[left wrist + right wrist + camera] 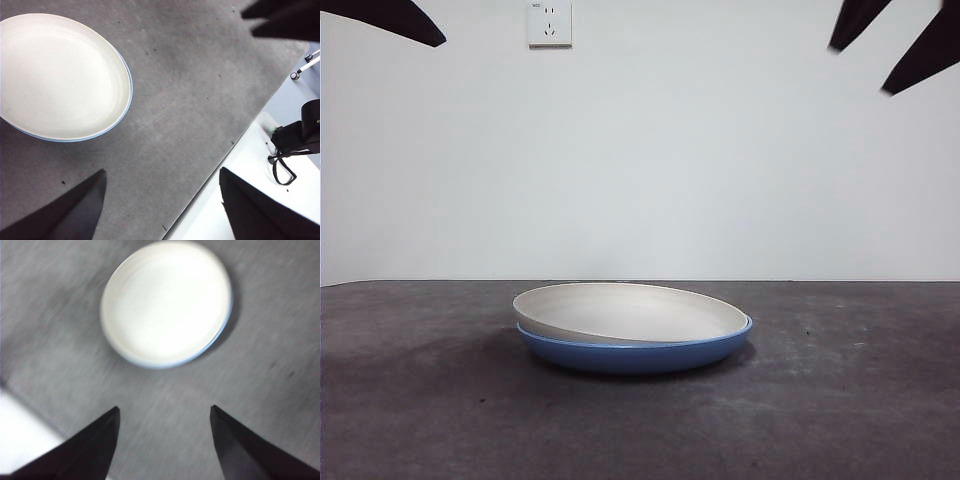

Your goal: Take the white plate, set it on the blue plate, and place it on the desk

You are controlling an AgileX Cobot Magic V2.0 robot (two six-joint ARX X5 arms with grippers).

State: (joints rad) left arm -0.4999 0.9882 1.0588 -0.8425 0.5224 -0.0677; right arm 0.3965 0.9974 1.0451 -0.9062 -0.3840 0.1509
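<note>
The white plate lies inside the blue plate in the middle of the desk, tilted slightly with its left rim raised. From above the white plate covers nearly all of the blue plate, of which only a thin rim shows. My left gripper hangs open above the desk, off to one side of the plates, and holds nothing. My right gripper is open and empty too, high above the stack; its two tips show at the front view's top right.
A wall socket sits on the white wall behind. In the left wrist view the desk edge runs past a white surface with a black device and a stand foot.
</note>
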